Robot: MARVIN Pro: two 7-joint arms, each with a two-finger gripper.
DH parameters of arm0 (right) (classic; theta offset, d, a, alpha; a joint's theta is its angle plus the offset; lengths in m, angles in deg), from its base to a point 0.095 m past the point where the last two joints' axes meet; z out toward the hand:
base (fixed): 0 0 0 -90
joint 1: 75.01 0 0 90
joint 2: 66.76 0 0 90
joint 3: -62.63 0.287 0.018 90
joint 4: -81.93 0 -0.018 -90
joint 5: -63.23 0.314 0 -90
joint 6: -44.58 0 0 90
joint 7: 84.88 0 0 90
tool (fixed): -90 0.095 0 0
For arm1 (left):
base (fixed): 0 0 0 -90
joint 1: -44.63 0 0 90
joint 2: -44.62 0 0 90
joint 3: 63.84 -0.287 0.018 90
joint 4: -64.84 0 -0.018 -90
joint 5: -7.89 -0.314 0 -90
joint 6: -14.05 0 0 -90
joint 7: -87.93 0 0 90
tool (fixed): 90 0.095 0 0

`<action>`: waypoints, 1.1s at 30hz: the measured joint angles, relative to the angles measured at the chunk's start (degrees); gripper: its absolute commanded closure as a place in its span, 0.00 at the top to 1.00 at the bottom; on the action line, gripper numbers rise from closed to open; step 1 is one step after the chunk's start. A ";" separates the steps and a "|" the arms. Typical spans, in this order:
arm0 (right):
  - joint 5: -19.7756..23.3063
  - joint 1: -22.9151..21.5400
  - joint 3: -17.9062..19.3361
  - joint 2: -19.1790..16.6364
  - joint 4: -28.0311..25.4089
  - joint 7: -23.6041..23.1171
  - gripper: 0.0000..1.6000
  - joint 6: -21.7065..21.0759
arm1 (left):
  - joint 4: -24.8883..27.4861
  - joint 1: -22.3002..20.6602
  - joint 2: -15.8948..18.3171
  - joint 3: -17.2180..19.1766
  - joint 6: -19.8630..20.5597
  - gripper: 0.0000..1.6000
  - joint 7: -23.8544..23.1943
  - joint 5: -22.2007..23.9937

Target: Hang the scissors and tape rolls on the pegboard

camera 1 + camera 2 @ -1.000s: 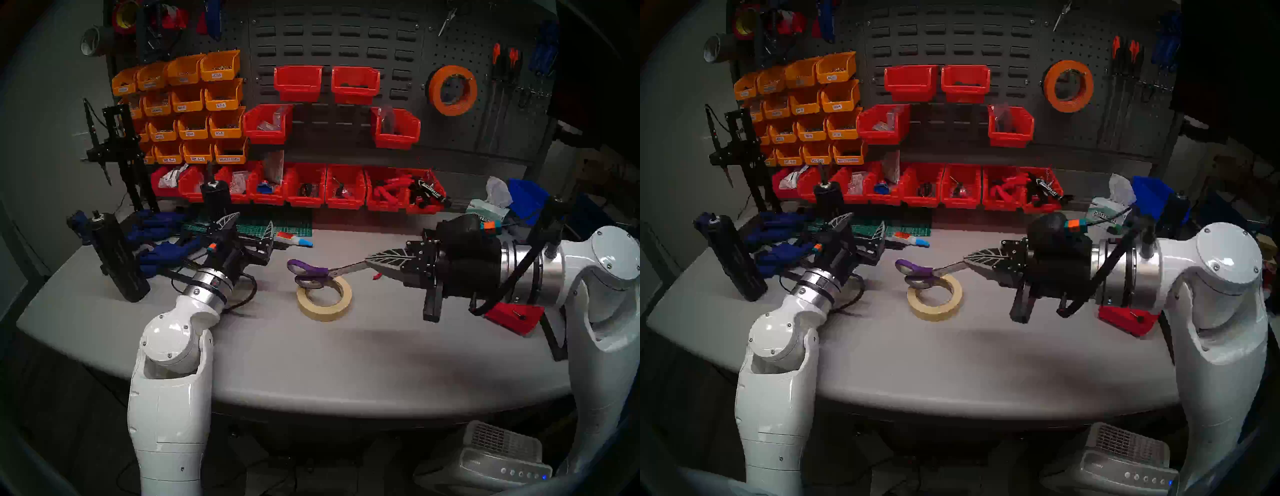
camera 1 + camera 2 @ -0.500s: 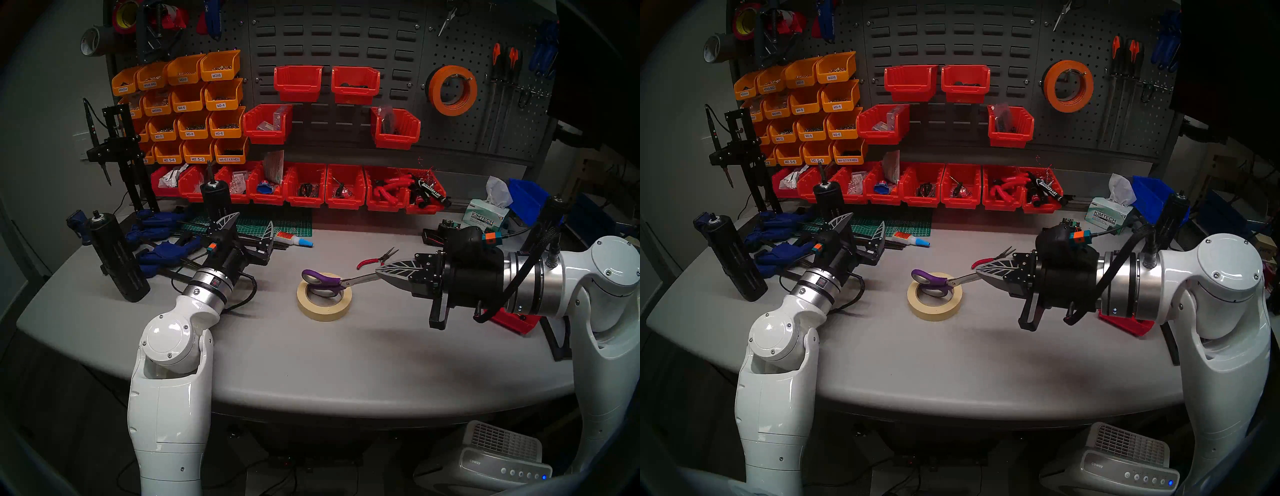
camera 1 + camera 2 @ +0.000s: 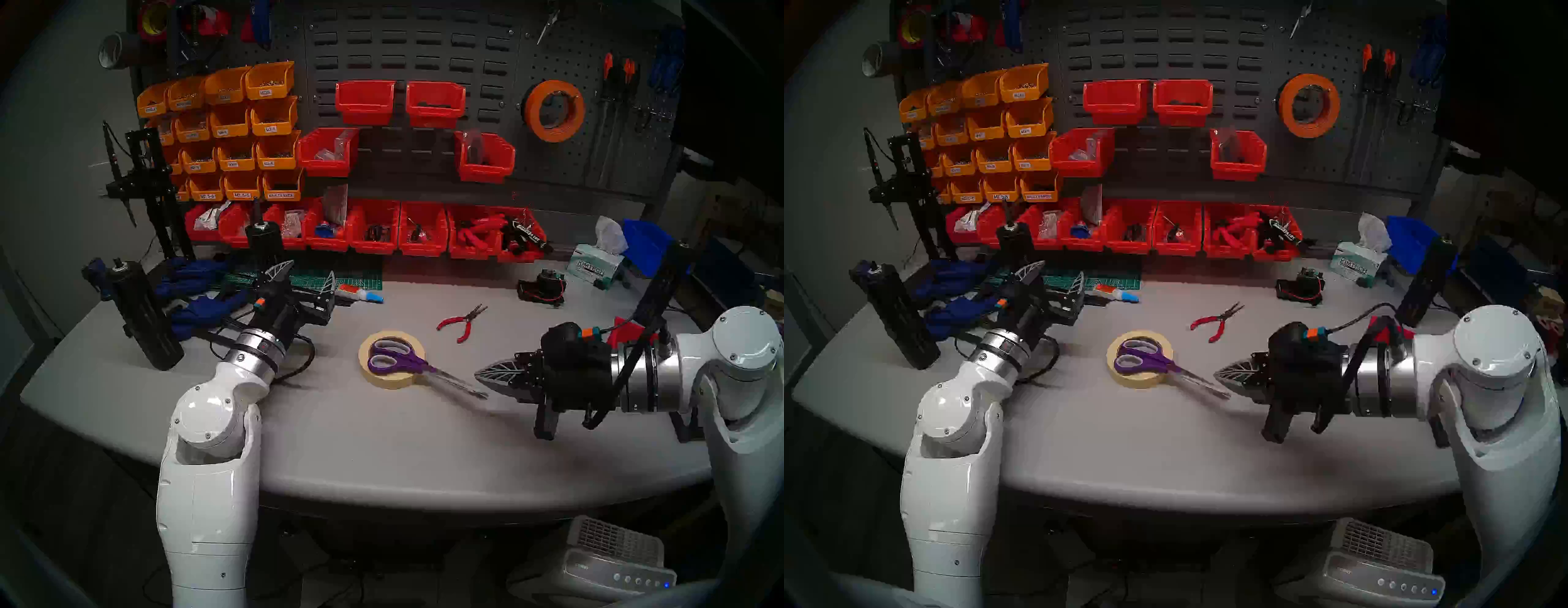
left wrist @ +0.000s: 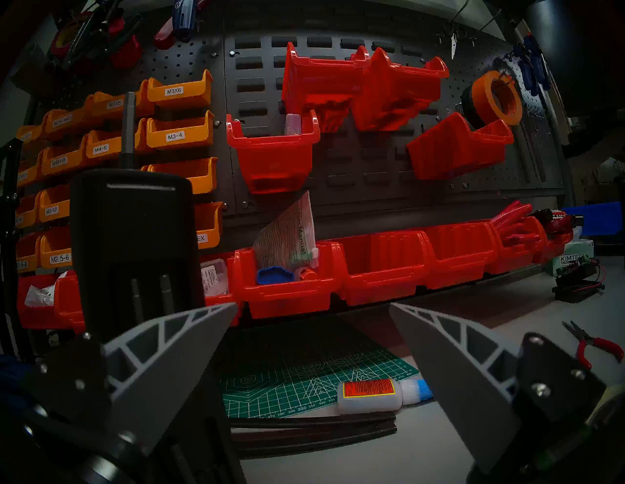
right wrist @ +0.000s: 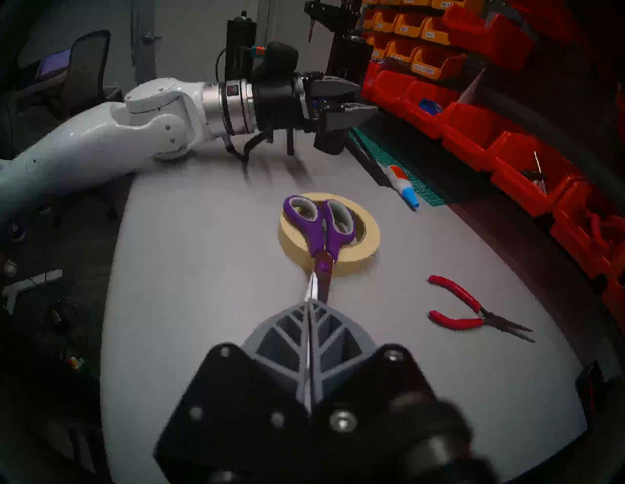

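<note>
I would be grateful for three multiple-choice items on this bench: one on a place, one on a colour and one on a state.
1. Where do the handles of the scissors rest?
A. In a red bin
B. On the cream masking tape roll
C. On the green cutting mat

2. What colour are the handles of the needle-nose pliers?
A. Blue
B. Yellow
C. Red

3. What is the state of the left gripper?
A. Open, holding nothing
B. Shut on the glue bottle
C. Shut on the scissors

Key: 1 B, the purple loops lie across the roll's top. 2 C, both grips are red on the grey table. 3 A, its wrist view shows the fingers wide apart with nothing between.
</note>
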 measured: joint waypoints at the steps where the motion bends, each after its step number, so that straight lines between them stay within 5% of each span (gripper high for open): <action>1: -0.44 0.79 0.29 -0.45 0.00 -0.17 0.00 0.16 | 0.00 0.00 0.00 0.00 0.00 1.00 0.00 0.00; 12: -1.74 4.58 1.23 -2.17 0.01 -1.22 0.00 1.54 | -0.01 0.00 0.00 0.01 -0.01 1.00 0.00 0.00; 14: -1.33 4.53 0.80 -2.16 0.01 -1.32 0.32 1.63 | 0.00 0.00 0.00 0.01 -0.01 1.00 0.00 0.00; 22: 0.61 2.27 -3.78 -2.11 0.02 -1.39 0.57 1.87 | 0.00 0.00 0.00 0.00 -0.01 1.00 0.00 0.00; 24: 0.70 1.43 -5.17 -2.18 0.01 -1.01 0.76 1.81 | 0.00 0.00 0.00 0.00 0.00 1.00 0.00 0.00; 33: -0.64 -2.37 -11.13 -2.97 0.01 2.51 0.74 0.22 | 0.00 0.00 0.00 0.00 0.00 1.00 0.00 0.00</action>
